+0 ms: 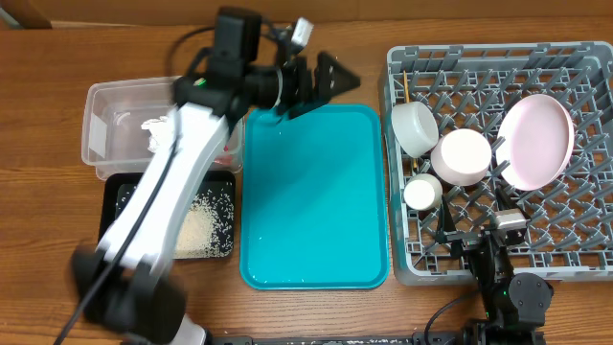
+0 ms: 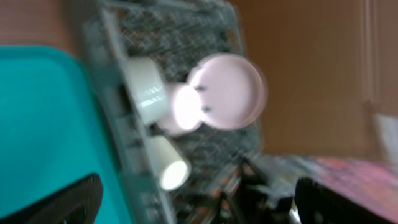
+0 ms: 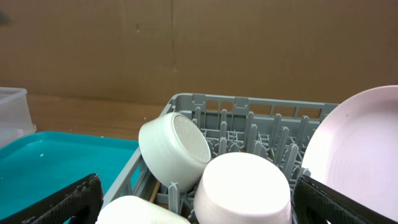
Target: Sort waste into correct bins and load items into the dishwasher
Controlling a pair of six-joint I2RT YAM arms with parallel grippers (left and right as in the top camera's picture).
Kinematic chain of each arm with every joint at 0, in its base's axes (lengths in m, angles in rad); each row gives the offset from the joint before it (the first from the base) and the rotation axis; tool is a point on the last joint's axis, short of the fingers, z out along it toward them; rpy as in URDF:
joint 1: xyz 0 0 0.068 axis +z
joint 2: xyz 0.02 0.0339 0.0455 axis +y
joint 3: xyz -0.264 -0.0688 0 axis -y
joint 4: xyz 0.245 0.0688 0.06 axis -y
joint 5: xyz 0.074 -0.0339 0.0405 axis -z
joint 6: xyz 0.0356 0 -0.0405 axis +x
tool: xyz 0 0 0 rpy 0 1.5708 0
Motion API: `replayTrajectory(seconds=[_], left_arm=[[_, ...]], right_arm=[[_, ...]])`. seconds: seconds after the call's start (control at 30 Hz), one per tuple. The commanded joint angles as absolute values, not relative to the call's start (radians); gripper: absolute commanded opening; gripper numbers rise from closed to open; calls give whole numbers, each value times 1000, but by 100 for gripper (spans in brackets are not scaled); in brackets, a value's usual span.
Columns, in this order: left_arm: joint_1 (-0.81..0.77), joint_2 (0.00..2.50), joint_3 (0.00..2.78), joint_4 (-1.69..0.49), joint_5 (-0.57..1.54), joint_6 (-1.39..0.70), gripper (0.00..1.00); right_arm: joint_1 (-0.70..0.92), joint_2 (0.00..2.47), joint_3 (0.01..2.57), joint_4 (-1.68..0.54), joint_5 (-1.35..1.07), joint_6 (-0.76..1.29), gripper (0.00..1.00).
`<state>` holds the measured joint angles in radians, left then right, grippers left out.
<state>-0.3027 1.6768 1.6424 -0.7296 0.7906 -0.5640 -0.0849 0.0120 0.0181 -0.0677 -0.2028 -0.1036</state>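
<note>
Camera overhead showed your left arm stretched over the black tray (image 1: 117, 196), left tool (image 1: 321, 88) above the far edge of the teal tray (image 1: 316, 211). Left wrist: its fingers (image 2: 68, 202) gaped, empty. Right wrist: right tool (image 3: 198, 202) gaped empty before the pink bowl (image 3: 242, 186) in the rack (image 3: 205, 99).

I judge my station a staged lab bench, not a real kitchen: the grey dish rack (image 1: 479, 53) merely stands on a wooden table (image 1: 48, 287) beside a teal tray (image 1: 316, 192), with plain brown board (image 3: 186, 50) walling the back.

Wooden table (image 1: 38, 240) — plain brown wall (image 3: 186, 43) behind it.
</note>
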Motion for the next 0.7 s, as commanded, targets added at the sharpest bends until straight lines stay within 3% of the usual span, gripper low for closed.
replayTrajectory(seconds=[0.0,0.13,0.23,0.67], left_arm=[[-310,1486,1650,-925,268,-303,100],[-310,1283,1650,-1168,-41,-284,100],[-310,1135,1650,-1322,-134,-284,100],[-310,893,1649,-1658,-97,-271,100]], right_arm=[[-86,6,8,-62,-203,-94,100],[-86,6,8,-62,-203,-94,100],[-86,6,8,-62,-203,-94,100],[-86,6,8,-62,-203,-94,100]])
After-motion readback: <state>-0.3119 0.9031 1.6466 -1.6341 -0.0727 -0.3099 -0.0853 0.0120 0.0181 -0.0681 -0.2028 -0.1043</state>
